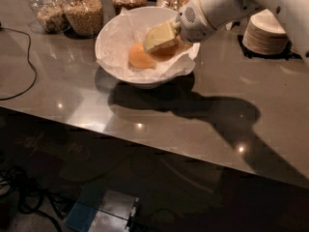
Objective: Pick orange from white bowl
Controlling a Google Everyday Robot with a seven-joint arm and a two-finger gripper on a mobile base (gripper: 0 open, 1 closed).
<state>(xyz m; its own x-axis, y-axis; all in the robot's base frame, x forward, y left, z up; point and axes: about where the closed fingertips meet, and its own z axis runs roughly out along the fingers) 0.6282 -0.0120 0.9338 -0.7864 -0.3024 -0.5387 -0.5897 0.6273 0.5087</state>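
The white bowl [112, 42], lined with crinkled white paper, stands at the back middle of the grey table. The orange [140, 57], deep orange and round, lies in the bowl left of centre. A larger, yellow fruit [170, 52] lies to its right, partly hidden by the gripper. My gripper [161, 37], with pale yellow tips on a white arm, reaches in from the right. It hangs inside the bowl just above and to the right of the orange, at the larger fruit. The larger fruit is held in it.
Several glass jars [84, 11] of grains stand along the back edge behind the bowl. A stack of small white dishes [268, 30] sits at the back right. A black cable [26, 66] runs over the table's left side. The table's front edge [145, 141] runs diagonally across the lower view.
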